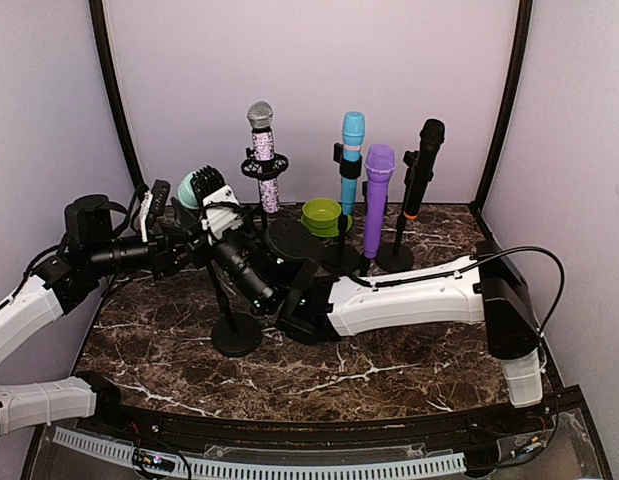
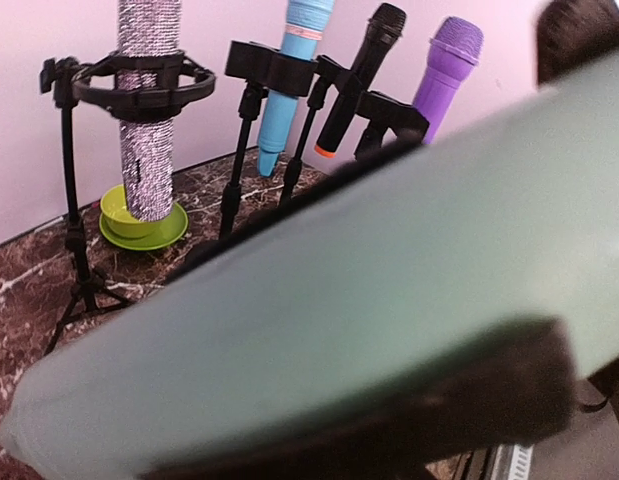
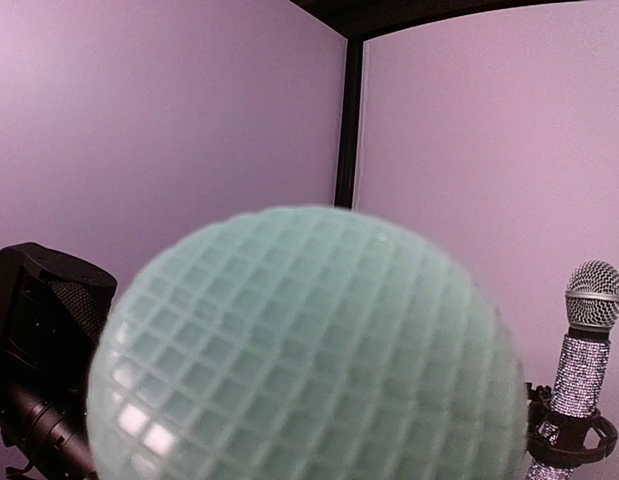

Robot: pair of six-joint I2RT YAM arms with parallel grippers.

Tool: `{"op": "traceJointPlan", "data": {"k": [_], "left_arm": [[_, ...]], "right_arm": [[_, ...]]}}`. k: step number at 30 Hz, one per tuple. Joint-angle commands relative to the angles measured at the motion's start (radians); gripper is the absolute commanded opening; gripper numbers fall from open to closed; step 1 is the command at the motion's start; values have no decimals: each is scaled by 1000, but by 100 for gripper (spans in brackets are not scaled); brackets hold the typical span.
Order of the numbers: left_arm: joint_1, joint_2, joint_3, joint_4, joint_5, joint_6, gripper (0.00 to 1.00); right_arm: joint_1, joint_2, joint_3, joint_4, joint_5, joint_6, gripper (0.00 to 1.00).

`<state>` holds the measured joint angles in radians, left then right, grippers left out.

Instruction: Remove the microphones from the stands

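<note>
Lilac walls (image 1: 309,80) close in a dark marble table (image 1: 409,350), and both arms meet over its left half. The mint microphone (image 1: 194,188) is there, above a black stand (image 1: 235,335) with a round base. Its mesh head points to the back left corner. The black arm parts hide the clip, so I cannot tell if the microphone sits in it.

The left gripper (image 1: 185,243) comes in from the left side. In its wrist view the mint body crosses between the fingers; the lower pad (image 2: 459,400) lies against it and a dark finger touches it at the top right, so the jaws are pinching the body.

The right gripper (image 1: 221,222) reaches from the right, close under the head. Its own view is filled by the mesh head and no fingers show, so I cannot tell how its jaws stand.

Behind them, a glitter microphone (image 1: 261,150), a blue microphone (image 1: 351,160), a purple microphone (image 1: 377,195) and a black microphone (image 1: 421,165) stand in their holders. A green bowl (image 1: 322,215) rests between the glitter one and the blue one.
</note>
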<state>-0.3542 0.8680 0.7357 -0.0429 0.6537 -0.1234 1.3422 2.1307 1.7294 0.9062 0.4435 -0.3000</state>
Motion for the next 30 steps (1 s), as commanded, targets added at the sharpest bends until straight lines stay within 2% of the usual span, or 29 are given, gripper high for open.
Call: {"op": "traceJointPlan", "data": {"k": [1,4,8,13,17,30], "left_arm": [[-14,21,-13,61,-25,-3,28],[-18,17,-22,69,-57,-1,17],[-18,21,-10,77,-102,-26,6],[-17,22,0,64,-171,-29,0],[-19,31,12,48,-245,-30,0],[-17,68,60,39,-349,20,0]], "right_arm": [[14,-2,38,102,34,-31,8],[17,-12,26,119,37,-43,6],[18,-18,18,144,40,-62,5],[27,-22,10,210,38,-123,3],[35,-44,-2,231,26,-155,3],[65,-191,-112,299,0,-204,0]]}}
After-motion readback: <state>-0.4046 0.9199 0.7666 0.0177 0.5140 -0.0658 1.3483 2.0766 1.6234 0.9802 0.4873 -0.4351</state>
